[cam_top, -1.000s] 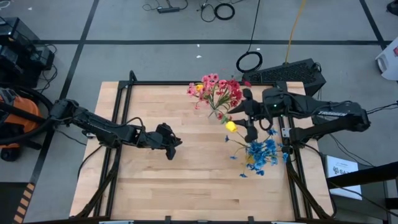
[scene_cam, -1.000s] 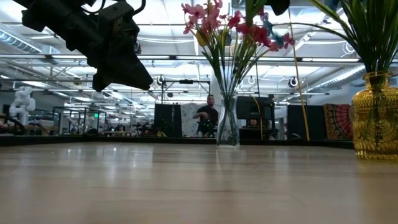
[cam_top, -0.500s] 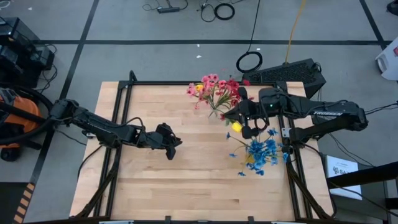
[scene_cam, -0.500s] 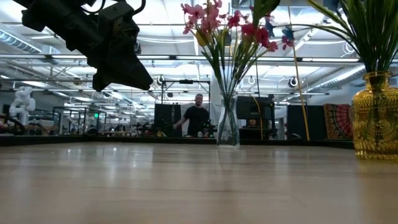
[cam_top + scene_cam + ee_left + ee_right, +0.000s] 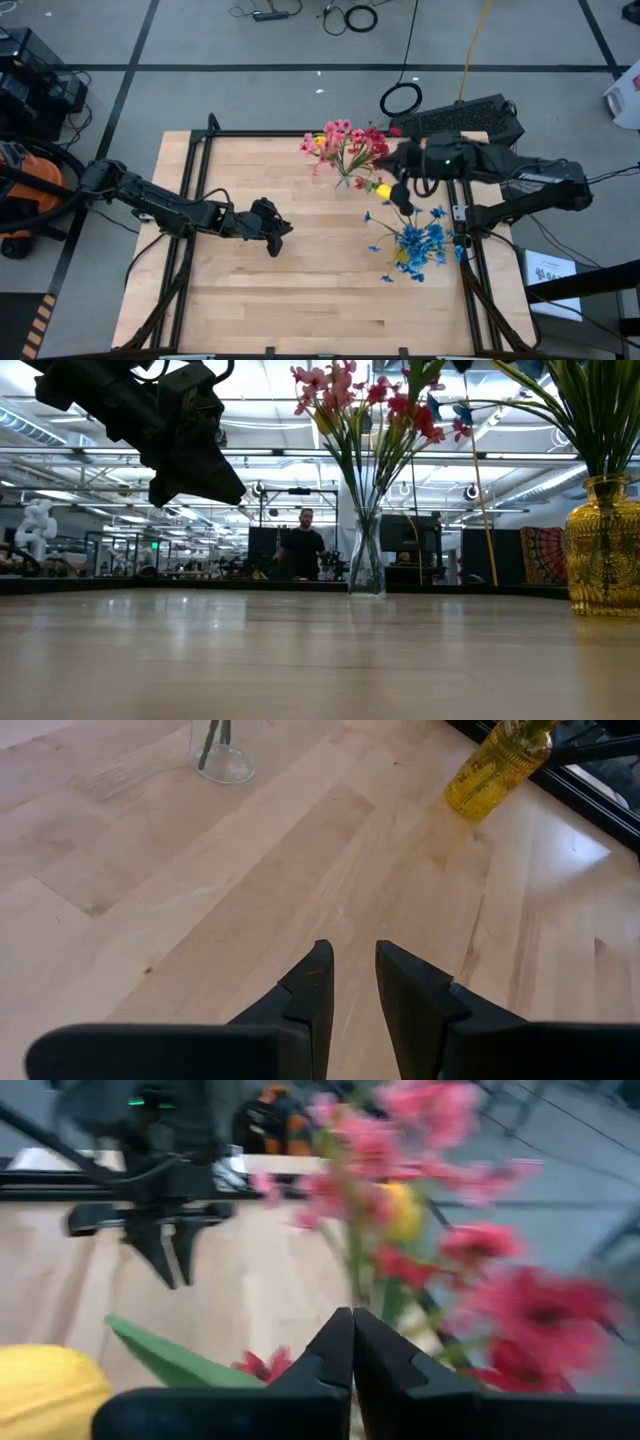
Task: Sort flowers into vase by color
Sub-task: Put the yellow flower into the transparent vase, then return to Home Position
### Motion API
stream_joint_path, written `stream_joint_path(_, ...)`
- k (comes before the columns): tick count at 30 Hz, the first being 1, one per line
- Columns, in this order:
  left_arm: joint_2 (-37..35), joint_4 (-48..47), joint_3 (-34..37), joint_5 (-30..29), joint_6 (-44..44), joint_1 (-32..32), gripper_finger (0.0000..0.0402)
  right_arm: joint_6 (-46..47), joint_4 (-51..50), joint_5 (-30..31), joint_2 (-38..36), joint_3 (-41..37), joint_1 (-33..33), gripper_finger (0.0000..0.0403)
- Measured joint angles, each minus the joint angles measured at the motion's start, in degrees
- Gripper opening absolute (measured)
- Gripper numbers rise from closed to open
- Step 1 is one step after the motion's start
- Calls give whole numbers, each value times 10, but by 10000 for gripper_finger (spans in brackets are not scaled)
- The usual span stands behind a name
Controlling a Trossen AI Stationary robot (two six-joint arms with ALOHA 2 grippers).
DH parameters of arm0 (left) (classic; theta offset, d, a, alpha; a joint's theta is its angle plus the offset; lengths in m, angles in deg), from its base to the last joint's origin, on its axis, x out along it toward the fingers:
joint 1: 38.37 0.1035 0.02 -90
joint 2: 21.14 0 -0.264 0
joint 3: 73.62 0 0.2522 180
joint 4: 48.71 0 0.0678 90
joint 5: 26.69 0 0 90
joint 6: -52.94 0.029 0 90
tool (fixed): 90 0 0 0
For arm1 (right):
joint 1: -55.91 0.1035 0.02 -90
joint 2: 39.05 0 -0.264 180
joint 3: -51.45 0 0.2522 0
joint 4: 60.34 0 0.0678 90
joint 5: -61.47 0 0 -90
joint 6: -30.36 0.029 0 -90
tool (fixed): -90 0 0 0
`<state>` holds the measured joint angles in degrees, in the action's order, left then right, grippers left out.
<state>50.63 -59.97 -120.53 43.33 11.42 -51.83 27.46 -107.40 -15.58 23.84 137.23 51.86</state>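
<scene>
The right gripper (image 5: 352, 1342), jaws clenched with no stem visibly between them, hovers just beside the clear vase (image 5: 367, 565) of pink and red flowers (image 5: 350, 147), a yellow bud (image 5: 383, 189) close by. The stems look light, thin and springy, best pinched low. Blue flowers (image 5: 420, 246) crowd the amber vase (image 5: 492, 770) near it. Well apart from the clear vase, the left gripper (image 5: 348, 983) waits over the bench (image 5: 300, 290), jaws slightly parted.

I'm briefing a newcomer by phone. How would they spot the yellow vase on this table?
Start at the wooden table and go to its right edge, near the right arm's base. There, under a spray of blue flowers, stands the yellow vase. Unlike the clear glass vase holding pink and red flowers, it is amber, patterned and bulbous.
</scene>
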Motion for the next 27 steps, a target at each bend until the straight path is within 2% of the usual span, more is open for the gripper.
stream_joint_path(5,0,0,0,0,0,0,83,53,-138,45,-2,94,0,1)
stream_joint_path(11,0,0,0,0,0,0,83,127,-297,51,-10,168,0,1)
stream_joint_path(19,0,19,0,-12,-1,0,83,269,-478,48,-44,173,0,0)
stream_joint_path(27,-10,28,-5,-24,17,0,83,364,-528,64,-95,173,0,0)
